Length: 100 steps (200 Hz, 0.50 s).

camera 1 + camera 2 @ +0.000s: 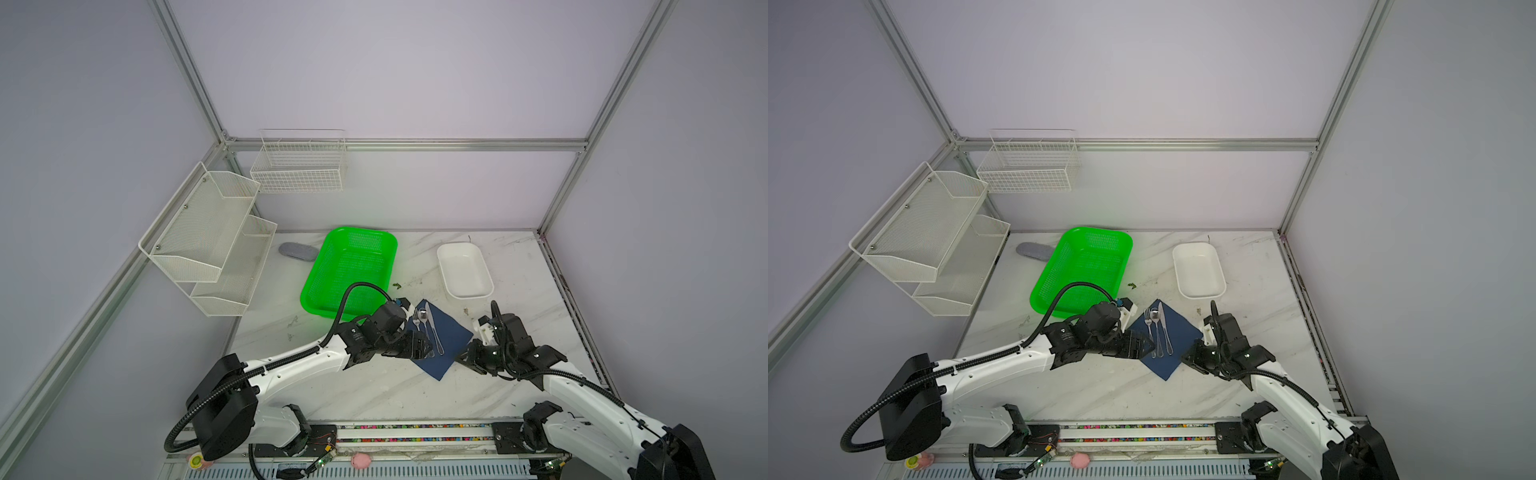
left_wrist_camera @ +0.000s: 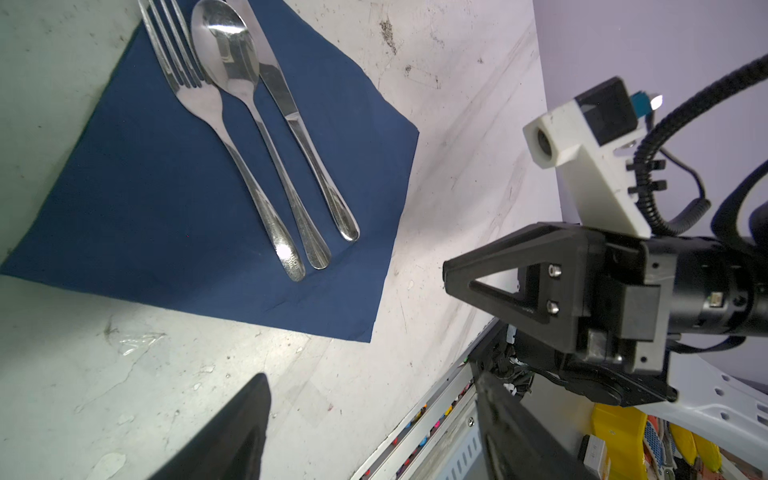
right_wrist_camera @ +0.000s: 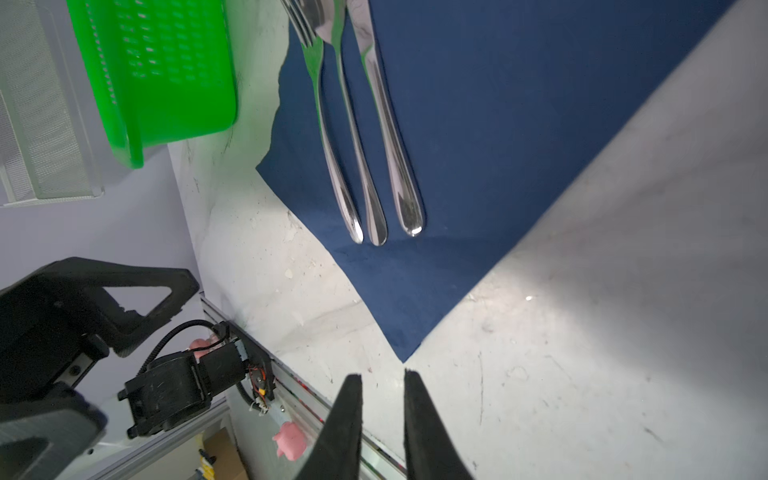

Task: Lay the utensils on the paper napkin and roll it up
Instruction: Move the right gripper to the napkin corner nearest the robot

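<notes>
Marble-patterned white bench (image 1: 374, 386) carries everything: the perforated green plastic basket (image 1: 361, 231) and the glossy white tray (image 1: 469, 293) sit toward the back, apart from the work. Nearer the arms the matte navy paper napkin (image 1: 451, 340) lies flat as a diamond, likely so a corner faces each arm for rolling. On it 3 polished steel utensils (image 1: 428, 328), fork (image 2: 216, 120), spoon (image 2: 232, 54) and knife (image 2: 291, 108), lie parallel and close together. Left fingers (image 2: 249, 419) gape wide, empty; right fingers (image 3: 349, 415) nearly meet, holding nothing
</notes>
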Each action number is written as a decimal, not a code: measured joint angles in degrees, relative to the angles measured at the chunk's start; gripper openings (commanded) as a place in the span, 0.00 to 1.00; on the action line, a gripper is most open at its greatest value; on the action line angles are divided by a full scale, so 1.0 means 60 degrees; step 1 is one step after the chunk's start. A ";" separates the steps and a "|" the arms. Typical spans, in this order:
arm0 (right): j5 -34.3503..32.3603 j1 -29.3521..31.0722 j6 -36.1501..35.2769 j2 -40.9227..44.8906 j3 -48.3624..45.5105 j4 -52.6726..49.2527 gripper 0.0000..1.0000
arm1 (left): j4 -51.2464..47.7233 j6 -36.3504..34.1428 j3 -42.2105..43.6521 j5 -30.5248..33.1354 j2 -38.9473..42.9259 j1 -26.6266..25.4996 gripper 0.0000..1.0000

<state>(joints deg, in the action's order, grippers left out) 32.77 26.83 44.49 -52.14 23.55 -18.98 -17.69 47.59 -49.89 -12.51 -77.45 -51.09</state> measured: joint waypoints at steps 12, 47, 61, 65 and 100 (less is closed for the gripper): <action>0.0102 0.0091 0.0313 0.0244 -0.0266 0.0058 0.23 | 0.0004 0.0011 0.0007 0.0066 0.0000 -0.0011 0.77; 0.0244 0.0146 0.0721 0.0146 -0.0499 0.0408 0.24 | -0.0007 -0.0025 0.0076 0.0270 0.0007 -0.0044 0.77; 0.0390 0.0149 0.0841 -0.0229 -0.0583 0.0809 0.24 | -0.0015 -0.0036 0.0087 0.0372 0.0044 -0.0055 0.77; 0.0415 0.0149 0.0863 -0.0328 -0.0605 0.0878 0.25 | -0.0015 -0.0036 0.0087 0.0386 0.0055 -0.0058 0.77; 0.0517 0.0237 0.1005 -0.0743 -0.0663 0.1282 0.27 | 0.0004 -0.0040 0.0157 0.0419 0.0098 -0.0058 0.79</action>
<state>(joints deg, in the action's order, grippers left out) 35.88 28.25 50.52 -56.60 19.57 -11.29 -17.67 47.35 -48.95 -10.00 -76.86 -51.44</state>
